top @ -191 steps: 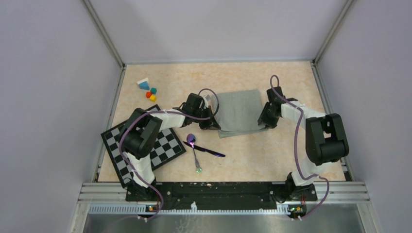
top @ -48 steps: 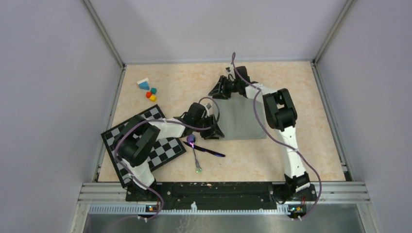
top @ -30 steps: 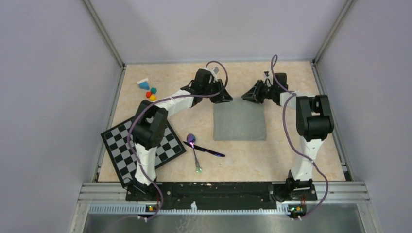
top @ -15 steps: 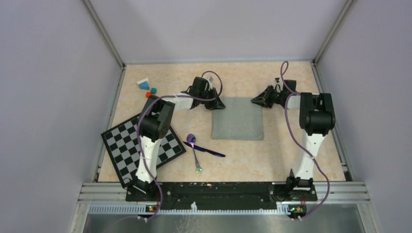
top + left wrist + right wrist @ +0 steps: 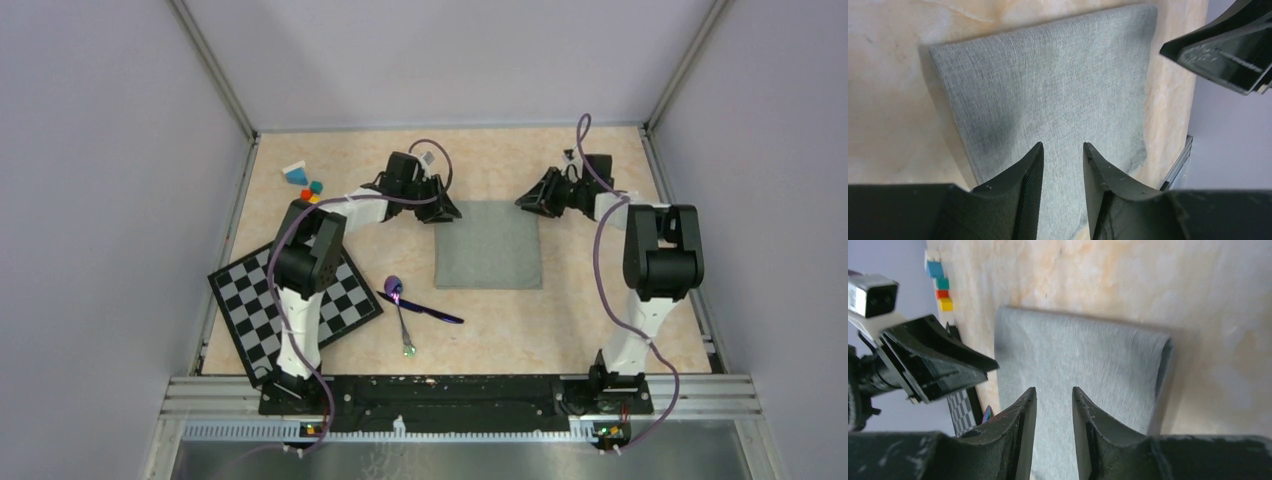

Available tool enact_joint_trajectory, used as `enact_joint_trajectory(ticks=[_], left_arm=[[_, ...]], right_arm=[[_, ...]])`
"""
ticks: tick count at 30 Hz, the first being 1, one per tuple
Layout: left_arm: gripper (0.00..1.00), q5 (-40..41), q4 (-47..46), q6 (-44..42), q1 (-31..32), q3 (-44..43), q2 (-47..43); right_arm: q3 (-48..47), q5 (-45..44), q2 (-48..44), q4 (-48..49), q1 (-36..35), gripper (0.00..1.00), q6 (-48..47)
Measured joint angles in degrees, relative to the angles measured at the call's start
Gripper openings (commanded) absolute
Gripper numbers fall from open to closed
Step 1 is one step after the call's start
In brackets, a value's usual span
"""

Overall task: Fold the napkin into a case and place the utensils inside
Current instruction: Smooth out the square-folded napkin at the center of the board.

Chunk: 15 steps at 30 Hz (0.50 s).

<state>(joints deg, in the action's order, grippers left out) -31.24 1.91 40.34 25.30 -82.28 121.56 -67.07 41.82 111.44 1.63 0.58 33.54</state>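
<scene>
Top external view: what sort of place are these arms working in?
Probably a lab robot test cell: plain panel walls on aluminium posts enclose the table, and test props, a checkered board and coloured blocks, sit near the napkin.

In the left wrist view, the near edge of the napkin [image 5: 1048, 95] partly hides behind the right pincer. In the right wrist view, only a thin strip of the checkered board [image 5: 961, 410] shows. From above, the left arm [image 5: 300, 270] covers part of it.

Overhead view, wrist close-ups, napkin [image 5: 489, 244] shared
</scene>
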Motion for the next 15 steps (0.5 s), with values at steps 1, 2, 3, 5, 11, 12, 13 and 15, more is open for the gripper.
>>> enact_joint_trajectory(ticks=[1,2,3,5,11,12,13,15], left_arm=[[0.39,-0.09,-0.11,0.02,-0.13,0.66,-0.74],[0.39,-0.24,-0.37,0.02,-0.17,1.49,-1.33],[0.39,-0.26,-0.81,0.04,-0.26,2.75,-1.92],[0.38,-0.22,-1.22,0.07,-0.35,5.68,-2.40],[0.43,-0.79,-1.27,0.13,-0.37,8.74,-2.19],[0.44,-0.81,-1.20,0.04,-0.31,8.76,-2.34],[0.45,-0.72,-1.07,-0.09,-0.17,8.85,-2.60],[0.48,-0.42,-0.33,-0.50,0.24,9.03,-3.50]], right_arm=[[1.53,-0.02,-1.01,0.33,-0.46,0.32,-0.24],[2.89,-0.09,-1.64,0.52,-0.76,0.32,-0.52],[4.57,-0.24,-2.01,0.48,-0.98,0.32,-0.85],[7.93,-1.09,-2.08,0.24,-1.31,0.31,-1.64],[11.10,-2.25,-2.78,-1.36,-1.05,0.31,-3.41],[11.08,-3.06,-3.23,-1.86,-1.25,0.31,-4.00],[11.08,-3.76,-3.67,-2.47,-1.40,0.32,-4.48],[11.08,-5.77,-4.94,-4.22,-1.92,0.32,-5.42]])
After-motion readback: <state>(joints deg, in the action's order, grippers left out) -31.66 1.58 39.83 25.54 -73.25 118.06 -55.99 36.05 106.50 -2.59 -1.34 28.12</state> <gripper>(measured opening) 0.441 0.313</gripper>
